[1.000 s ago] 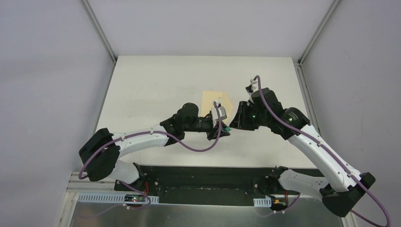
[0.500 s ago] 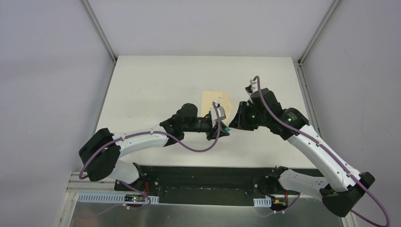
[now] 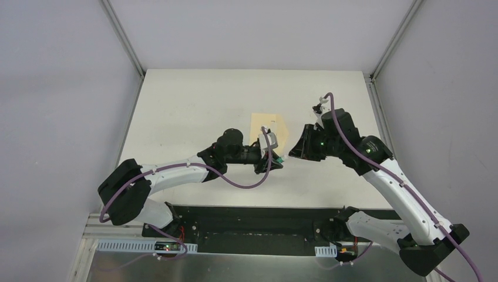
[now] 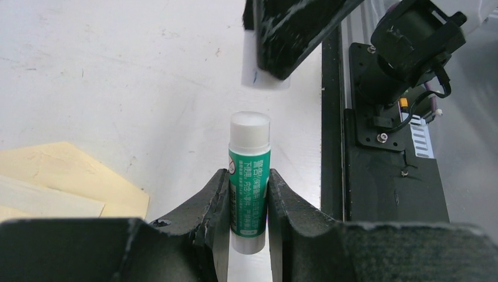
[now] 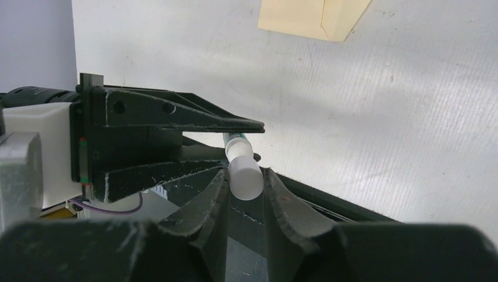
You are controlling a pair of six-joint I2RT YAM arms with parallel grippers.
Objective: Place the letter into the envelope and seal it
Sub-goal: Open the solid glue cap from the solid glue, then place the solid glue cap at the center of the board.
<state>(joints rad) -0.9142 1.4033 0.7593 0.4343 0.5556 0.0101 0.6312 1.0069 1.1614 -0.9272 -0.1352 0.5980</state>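
Got the glue stick [image 4: 250, 147] clamped in the left tool [image 4: 248, 179], envelope [image 4: 76, 176] flat on the table [image 4: 117, 70] just beside that tool. Pinching the white cap [image 5: 245, 181] in the right tool [image 5: 245, 171], looks clear of the stick. Hold steady, back off straight, avoid smearing.

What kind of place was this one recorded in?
Probably a robotics lab test cell: a white table, boxed in by plain grey walls on metal framing, with the left arm and right arm bolted at its near edge.
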